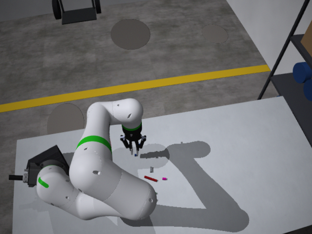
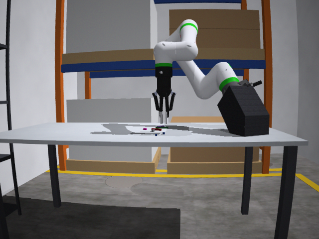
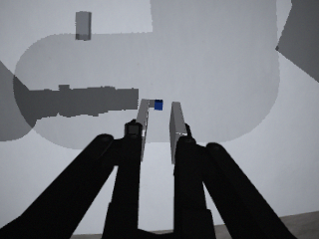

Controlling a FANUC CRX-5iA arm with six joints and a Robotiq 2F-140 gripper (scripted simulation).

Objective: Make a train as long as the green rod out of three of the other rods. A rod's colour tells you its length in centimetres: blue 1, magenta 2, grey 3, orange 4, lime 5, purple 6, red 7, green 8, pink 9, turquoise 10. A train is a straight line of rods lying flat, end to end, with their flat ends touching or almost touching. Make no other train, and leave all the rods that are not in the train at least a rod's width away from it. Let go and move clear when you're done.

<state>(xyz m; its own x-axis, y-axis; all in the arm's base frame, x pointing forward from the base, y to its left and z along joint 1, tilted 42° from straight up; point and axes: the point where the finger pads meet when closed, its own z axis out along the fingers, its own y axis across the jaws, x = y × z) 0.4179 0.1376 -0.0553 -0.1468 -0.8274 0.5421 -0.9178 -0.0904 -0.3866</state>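
My gripper hangs fingers down a little above the white table, seen also in the exterior view. In the wrist view its fingers stand narrow with a small gap and nothing between them. A small blue rod lies on the table straight below the fingertips, also seen in the top view. A grey rod lies to the left of it and further up in the wrist view. In the top view a red rod lies just below the grey one and a magenta rod lies further right. A dark green rod shows behind the red one.
The robot's black base stands at the table's left end, and its big white arm hides part of the table. A dark shelf with blue cylinders stands beyond the table's right end.
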